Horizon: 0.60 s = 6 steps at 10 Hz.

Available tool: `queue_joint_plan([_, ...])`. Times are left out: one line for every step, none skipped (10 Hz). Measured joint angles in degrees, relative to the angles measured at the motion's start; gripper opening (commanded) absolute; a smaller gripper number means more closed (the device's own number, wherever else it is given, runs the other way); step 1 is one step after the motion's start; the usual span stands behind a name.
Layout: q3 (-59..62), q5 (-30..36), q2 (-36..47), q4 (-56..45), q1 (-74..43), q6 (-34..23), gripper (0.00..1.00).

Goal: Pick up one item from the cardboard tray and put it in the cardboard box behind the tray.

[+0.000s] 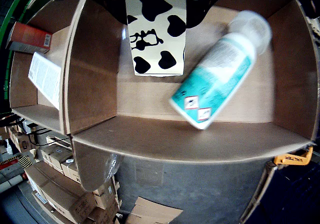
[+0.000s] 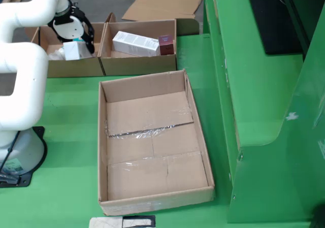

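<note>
- Near edge of the green bench (image 2: 71, 197): large cardboard box (image 2: 152, 141), open top.
- Far left corner: cardboard tray (image 2: 109, 60); right compartment holds a white carton (image 2: 134, 43) and red box (image 2: 165, 44).
- Left compartment: gripper (image 2: 76, 41) above a teal-labelled bottle (image 1: 217, 74), jaws shut on a cow-patterned carton (image 1: 155, 29).

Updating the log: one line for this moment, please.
gripper: shut on cow-print carton | place: over tray | bottle: lying in tray | box: empty
</note>
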Motion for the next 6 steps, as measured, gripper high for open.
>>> queue_joint_plan([0.09,-1.76,-1.93,2.46,0.09,-0.52,0.00])
queue_joint_plan([0.80,-11.95,-9.58,14.24,3.34,-3.86,0.00])
queue_joint_plan([0.44,-12.57,-10.11,17.40,3.25,-3.95,0.00])
queue_joint_plan([0.36,-14.50,-11.69,19.86,4.22,-5.53,0.00])
queue_joint_plan([0.27,-22.59,-17.40,28.21,6.94,-7.99,0.00])
queue_joint_plan([-0.26,-24.52,-17.84,30.93,7.12,-7.99,0.00])
